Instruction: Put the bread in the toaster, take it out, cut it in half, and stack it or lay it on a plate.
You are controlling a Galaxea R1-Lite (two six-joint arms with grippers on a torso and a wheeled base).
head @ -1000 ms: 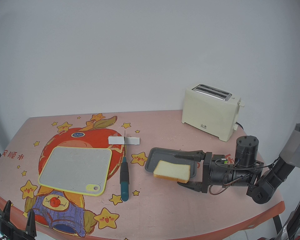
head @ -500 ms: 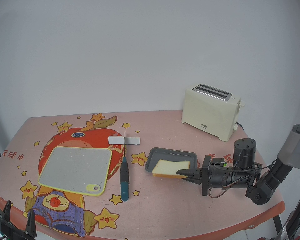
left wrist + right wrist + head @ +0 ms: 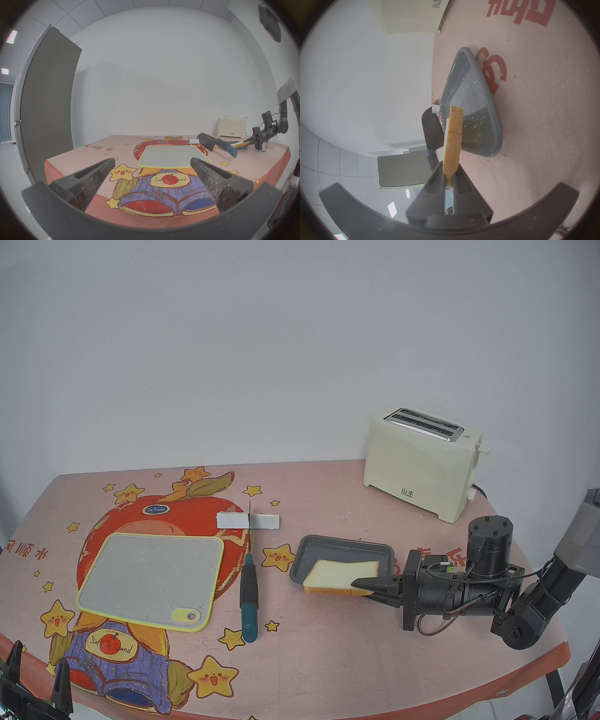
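Observation:
A slice of bread (image 3: 334, 576) is held flat just above the grey tray (image 3: 325, 551), and my right gripper (image 3: 370, 585) is shut on its near right edge. The right wrist view sees the bread (image 3: 452, 137) edge-on between the fingers (image 3: 465, 184), over the crumb-strewn tray (image 3: 484, 131). The cream toaster (image 3: 422, 463) stands behind at the back right, slots up. A knife with a teal handle (image 3: 249, 596) lies beside the grey cutting board (image 3: 153, 577). My left gripper (image 3: 153, 175) hangs open off the table's front left corner.
A small white card (image 3: 247, 521) lies at the knife's tip. The toaster's cord (image 3: 480, 491) trails off the right edge. The pink tablecloth (image 3: 337, 652) is bare in front of the tray and behind it.
The right gripper's fingers closed on the bread's edge from wide open. The slice has shifted slightly left and lifted a little with them. The left arm has stayed put.

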